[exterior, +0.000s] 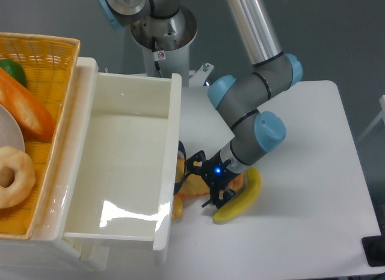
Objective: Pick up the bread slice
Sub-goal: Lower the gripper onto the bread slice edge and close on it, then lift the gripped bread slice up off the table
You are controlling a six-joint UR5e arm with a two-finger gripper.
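Note:
The bread slice, yellow-orange with a darker crust edge, lies flat on the white table just right of the white tray's front corner. My gripper hangs low over it and is open. One finger is at the slice's far side and the other sits at its near side, by the banana's tip. The gripper body covers the slice's right part. I cannot tell whether the fingers touch it.
A yellow banana lies right beside the slice, under the wrist. The big white tray stands directly left. A wicker basket at far left holds a long orange loaf and a ring-shaped bun.

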